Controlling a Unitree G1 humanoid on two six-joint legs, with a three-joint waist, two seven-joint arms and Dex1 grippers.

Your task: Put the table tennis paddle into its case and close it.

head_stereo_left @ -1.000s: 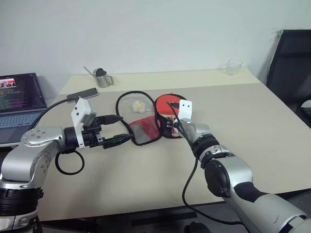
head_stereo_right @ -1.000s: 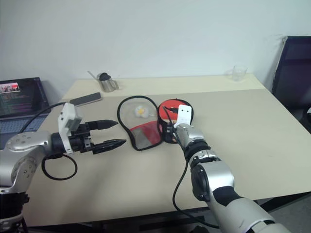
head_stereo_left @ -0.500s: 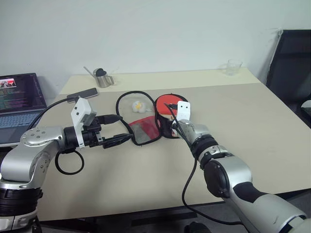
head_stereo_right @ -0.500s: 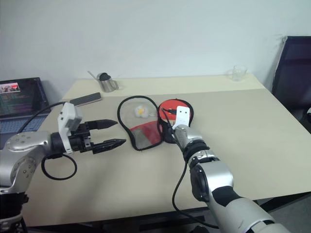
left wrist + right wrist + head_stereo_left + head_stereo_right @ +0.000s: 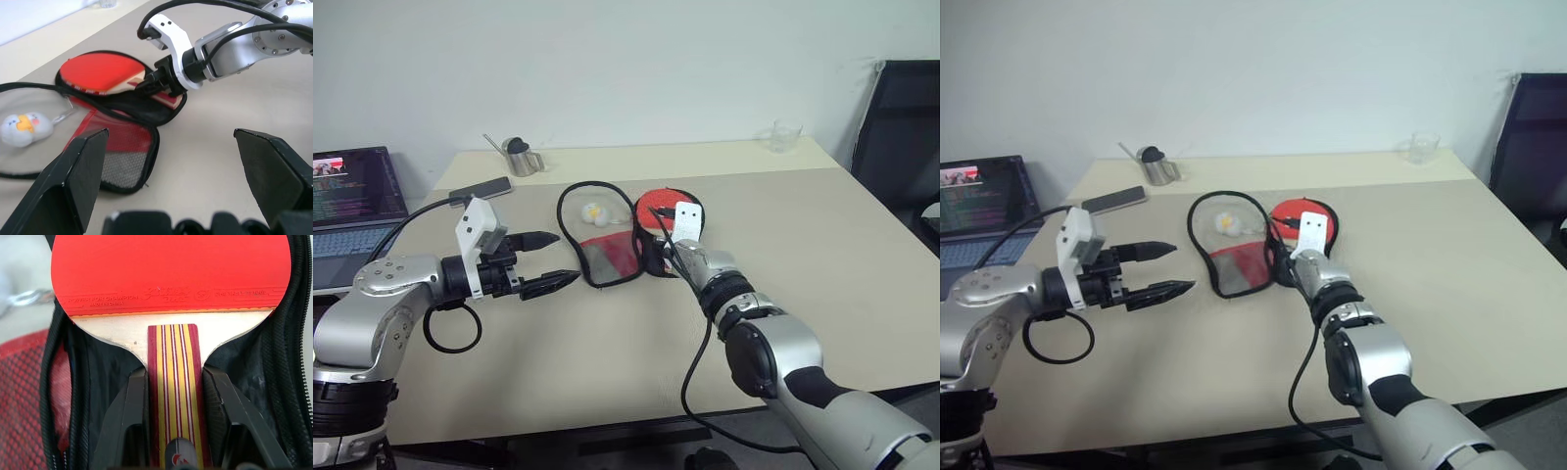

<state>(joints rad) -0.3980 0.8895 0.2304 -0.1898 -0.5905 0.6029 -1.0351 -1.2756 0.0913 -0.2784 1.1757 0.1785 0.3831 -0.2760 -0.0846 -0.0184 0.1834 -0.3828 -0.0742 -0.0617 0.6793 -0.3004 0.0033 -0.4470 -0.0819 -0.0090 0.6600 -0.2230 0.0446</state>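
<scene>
Head view: the right gripper (image 5: pixel 658 247) clamps the handle of the paddle (image 5: pixel 661 204), whose red blade lies ahead of its fingers on the lower half of the open case (image 5: pixel 607 257). The case's flap, mesh and red fabric, lies spread flat on the worktop (image 5: pixel 822 235) between the two grippers. The left gripper (image 5: pixel 546 262) hovers empty beside the flap, jaws wide apart.

Left wrist view: beyond the left gripper's spread fingers (image 5: pixel 78 169) the paddle rests partly over the black lining, the handle end in the right gripper's grip. A small plush toy (image 5: pixel 23 126) shows at the flap's round end.

Right wrist view: the two fingers (image 5: pixel 132 404) press either side of the striped handle, the zip edge running around the blade.

The paddle appears roughly placed but not released; folding the flap over and zipping look to be left.
</scene>
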